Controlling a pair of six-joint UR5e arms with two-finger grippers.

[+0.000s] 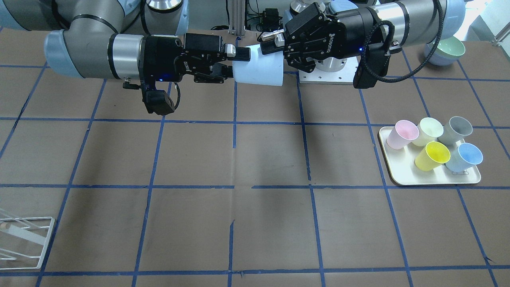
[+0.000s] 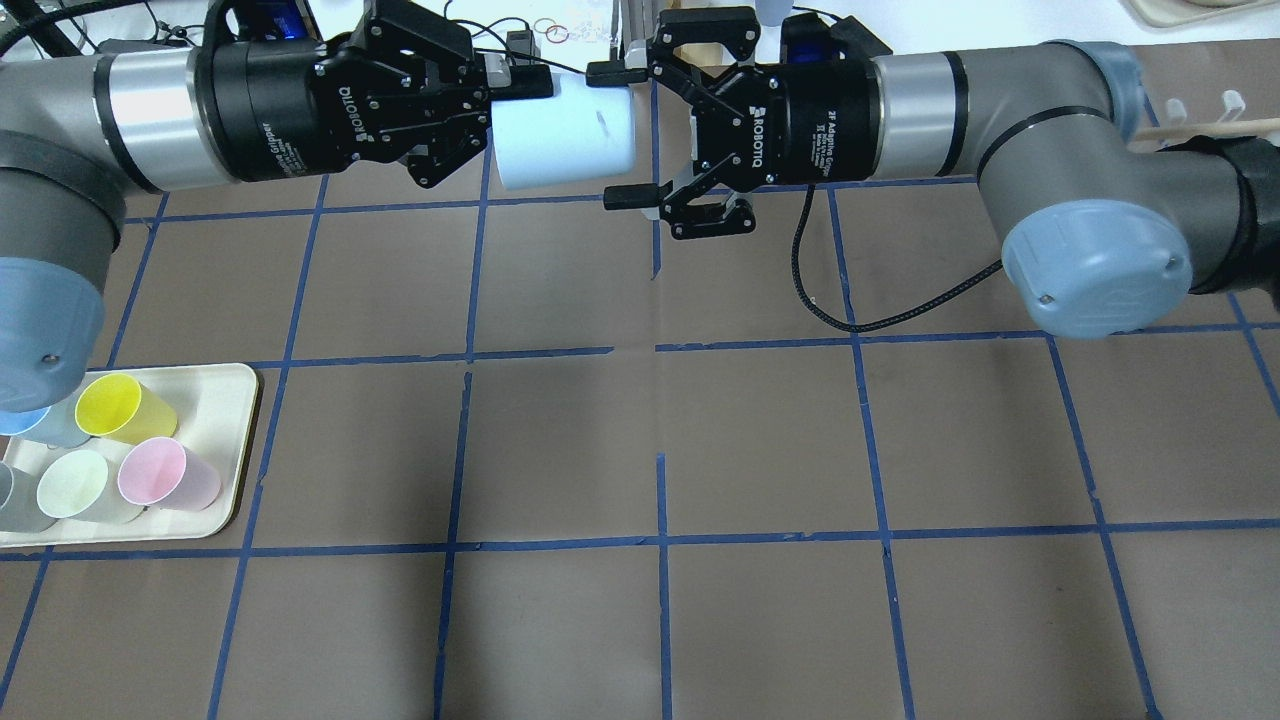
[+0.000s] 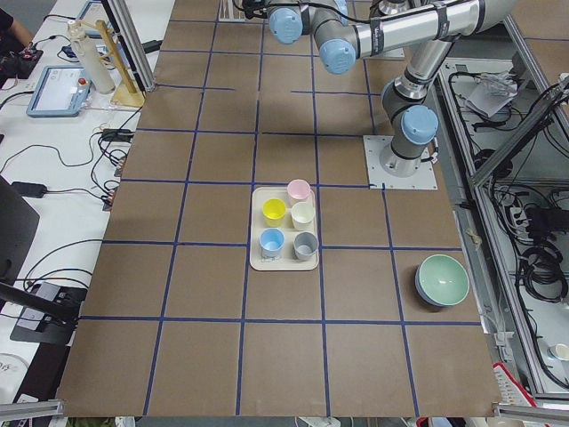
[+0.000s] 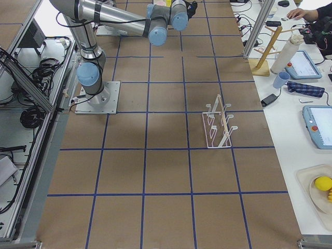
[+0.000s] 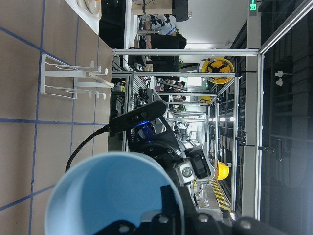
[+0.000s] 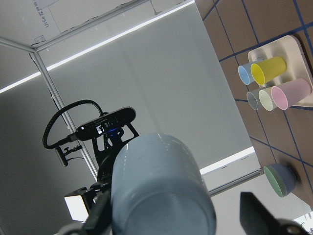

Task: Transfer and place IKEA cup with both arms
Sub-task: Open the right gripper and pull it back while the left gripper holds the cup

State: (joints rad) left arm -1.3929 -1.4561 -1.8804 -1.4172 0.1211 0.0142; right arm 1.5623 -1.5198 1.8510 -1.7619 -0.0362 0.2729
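The pale blue IKEA cup [image 2: 565,140] lies on its side in the air above the table's far middle, and also shows in the front view [image 1: 259,67]. My left gripper [image 2: 500,100] is shut on its rim; the left wrist view looks into the cup's bright blue mouth [image 5: 107,196]. My right gripper [image 2: 620,133] is open, its two fingers straddling the cup's base end with small gaps. The right wrist view shows the cup's base [image 6: 161,196] and one finger [image 6: 264,215] standing apart from it.
A cream tray [image 1: 428,181] on my left side holds a pink cup [image 1: 402,134], a yellow cup [image 1: 432,155], another blue cup [image 1: 464,157] and two more. Stacked bowls [image 1: 446,50] sit near my left base. A white wire rack [image 1: 24,239] stands on my right side.
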